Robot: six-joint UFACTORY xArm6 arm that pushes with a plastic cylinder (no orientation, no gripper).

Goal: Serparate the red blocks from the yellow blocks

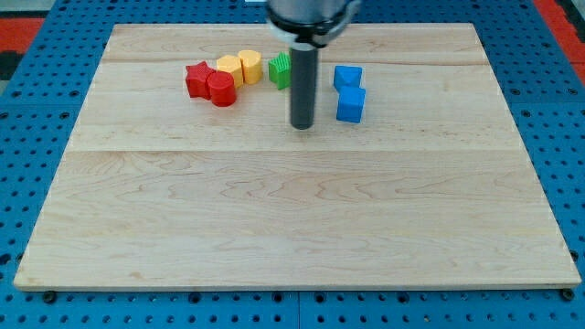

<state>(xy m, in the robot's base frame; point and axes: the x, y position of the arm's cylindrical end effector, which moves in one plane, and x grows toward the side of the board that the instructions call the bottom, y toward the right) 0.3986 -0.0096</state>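
Its tip [303,125] stands right of the touching red blocks [210,83] and yellow blocks [239,67], apparently approaching; there's no pincer to read, and next it must wedge between them.

A robotics lab bench, by the look of it; a pale wooden board [292,210] of glued planks lies on a blue perforated metal table [27,119] studded with regular mounting holes; red matting [559,18] shows at the view's top corners; a dark machine rod [303,87] hangs over the board.
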